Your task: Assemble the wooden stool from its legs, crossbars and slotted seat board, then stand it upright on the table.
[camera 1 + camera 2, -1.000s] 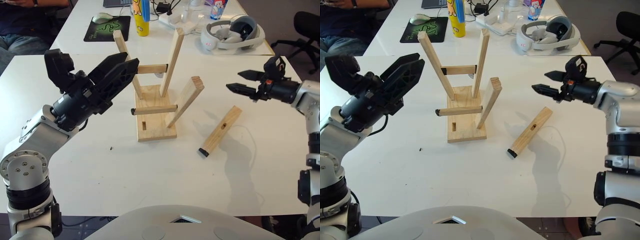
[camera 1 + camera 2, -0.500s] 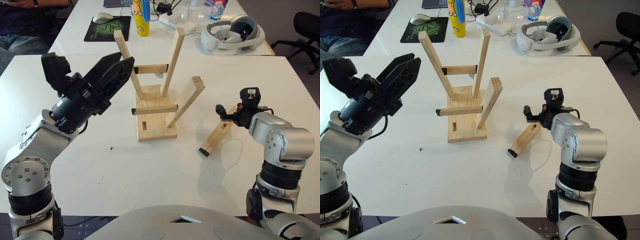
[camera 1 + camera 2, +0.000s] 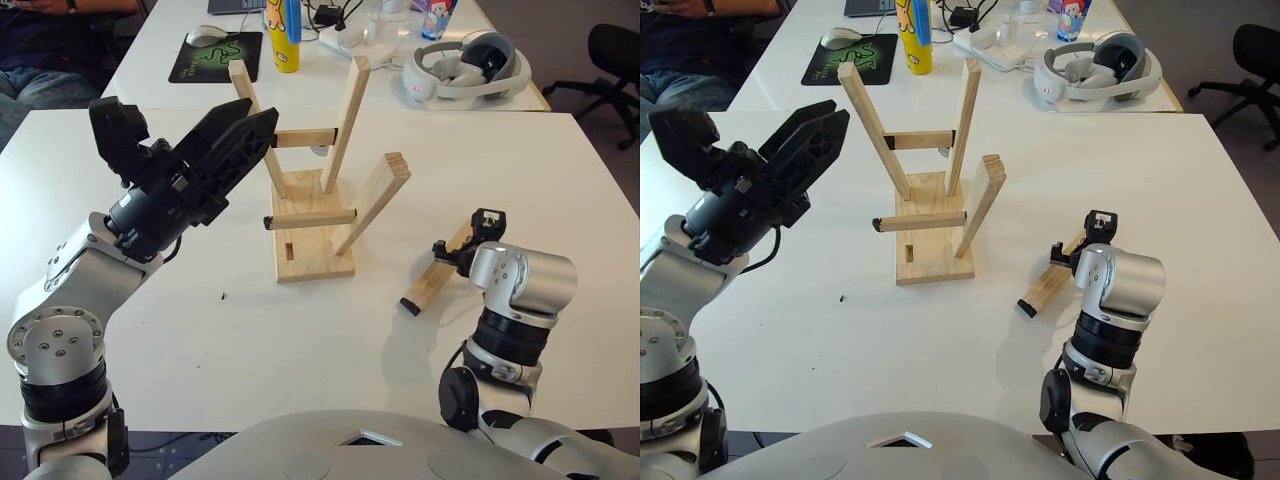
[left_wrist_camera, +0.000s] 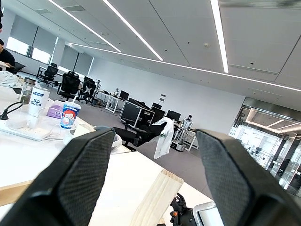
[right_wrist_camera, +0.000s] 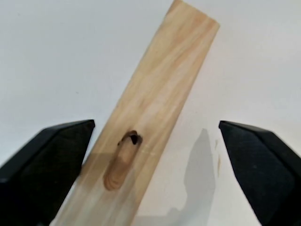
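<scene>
Your left arm is raised off the table (image 3: 300, 370), elbow bent and forearm angled up and inward, so the left gripper (image 3: 258, 118) points at the half-built stool from its left side. Its two black fingers are spread wide with nothing between them; in the right eye view there is a clear gap between the fingertips and the nearest upright leg (image 3: 872, 125), so you are near it but not touching. The left wrist view looks out between the parted fingers (image 4: 82, 181) at the top end of one wooden leg farther off. The seat board (image 3: 300, 262) lies flat at the table's centre with three legs standing up from it, two joined by the upper crossbar (image 3: 300, 138) and the lower crossbar (image 3: 310, 217) running across in front. Your right arm is folded tightly, elbow sharply bent, wrist turned down so the right gripper (image 3: 455, 250) hangs over the loose leg (image 3: 427, 284), which lies flat on the table to the right of the stool, well apart from it. In the right wrist view, its fingers (image 5: 47, 157) are apart, one on each side of that leg with its slot (image 5: 121, 160) between them; you cannot tell whether either finger touches the wood.
</scene>
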Available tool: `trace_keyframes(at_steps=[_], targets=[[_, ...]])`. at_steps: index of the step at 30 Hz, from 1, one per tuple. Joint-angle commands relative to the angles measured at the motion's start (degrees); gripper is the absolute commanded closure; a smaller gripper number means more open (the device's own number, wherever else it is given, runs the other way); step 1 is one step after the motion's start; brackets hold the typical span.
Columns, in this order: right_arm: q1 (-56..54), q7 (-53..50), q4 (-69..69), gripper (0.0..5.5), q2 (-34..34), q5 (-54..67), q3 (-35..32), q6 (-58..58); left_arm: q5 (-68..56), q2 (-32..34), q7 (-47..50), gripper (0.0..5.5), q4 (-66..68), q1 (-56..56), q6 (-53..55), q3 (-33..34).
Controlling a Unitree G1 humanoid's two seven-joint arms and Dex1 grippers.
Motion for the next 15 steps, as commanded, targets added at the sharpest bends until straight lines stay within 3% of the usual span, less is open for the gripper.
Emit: trace_keyframes(at_steps=[1,12,15], targets=[[-2.1,0.8,2.6,1.30,-0.2,-0.5,-0.3,0.6,0.7,-0.1,-0.6,2.28,0.1,-0.5,-0.2,-0.3],[-6.1,2.6,6.7,3.19,-1.5,-1.0,-0.8,0.0,1.5,-0.5,-1.3,2.28,0.2,-0.6,-0.4,-0.8],[-6.7,4.8,7.7,3.45,-2.7,0.3,0.7,-1.3,1.3,-0.4,-1.0,2.28,-0.1,-0.8,-0.3,-0.9]])
